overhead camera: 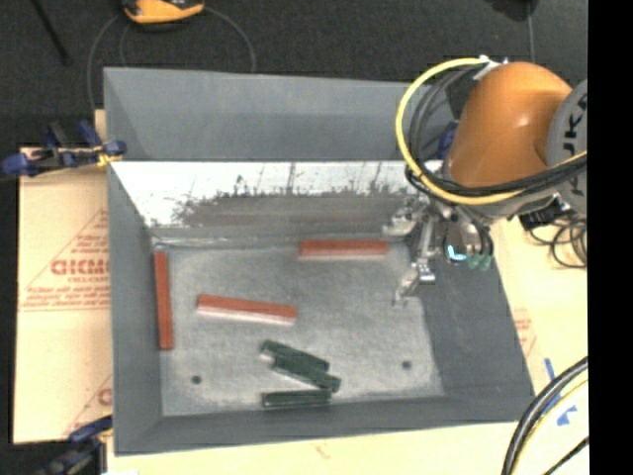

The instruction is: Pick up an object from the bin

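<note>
Nothing had been lifted, as far as I could see. Every piece lay flat on the floor of the bin (134, 295), and nothing hung under the gripper (411, 277). The gripper hung low at the right side of the bin, just beside the right end of the back red bar (343, 249), which lay along the foot of the far wall. I judged that bar the likeliest pick, being nearest, though nothing was closed round it. The whole grasp and lift looked left to do.

Well apart from the gripper lay the middle red bar (247, 310) and the left red bar (163, 300), the latter against the left wall. Near the front wall were the upper green piece (297, 361) and the lower green piece (297, 399), close together.

The orange cover (504, 117) and its cables hid the gripper's upper part, and I could not tell whether the jaws stood wide or narrow. Nor could I tell whether its tip touched the bin floor or hovered above it.
</note>
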`<state>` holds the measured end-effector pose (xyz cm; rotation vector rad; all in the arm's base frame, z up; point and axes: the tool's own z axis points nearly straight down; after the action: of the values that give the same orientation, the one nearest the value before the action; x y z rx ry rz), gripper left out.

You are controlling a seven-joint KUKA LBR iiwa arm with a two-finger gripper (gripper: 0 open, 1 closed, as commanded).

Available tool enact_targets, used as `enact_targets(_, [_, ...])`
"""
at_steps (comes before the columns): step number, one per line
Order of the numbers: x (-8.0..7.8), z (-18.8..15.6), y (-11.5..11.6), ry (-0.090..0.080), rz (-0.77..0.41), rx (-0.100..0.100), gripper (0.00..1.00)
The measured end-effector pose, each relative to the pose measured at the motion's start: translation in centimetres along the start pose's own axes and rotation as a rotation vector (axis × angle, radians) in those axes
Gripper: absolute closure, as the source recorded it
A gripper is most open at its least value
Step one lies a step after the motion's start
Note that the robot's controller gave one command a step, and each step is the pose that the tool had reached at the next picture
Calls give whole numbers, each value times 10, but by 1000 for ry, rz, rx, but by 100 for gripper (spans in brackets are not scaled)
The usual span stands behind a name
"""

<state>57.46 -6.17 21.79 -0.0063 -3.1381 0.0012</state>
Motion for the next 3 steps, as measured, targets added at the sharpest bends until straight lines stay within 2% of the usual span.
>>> enact_targets(1, [-1,-5,0,-8,-2,1,0])
enact_targets(2, [-38,58,9,-14,77,-1,0])
enact_targets(3, [-61,108,14,0,80,0,0])
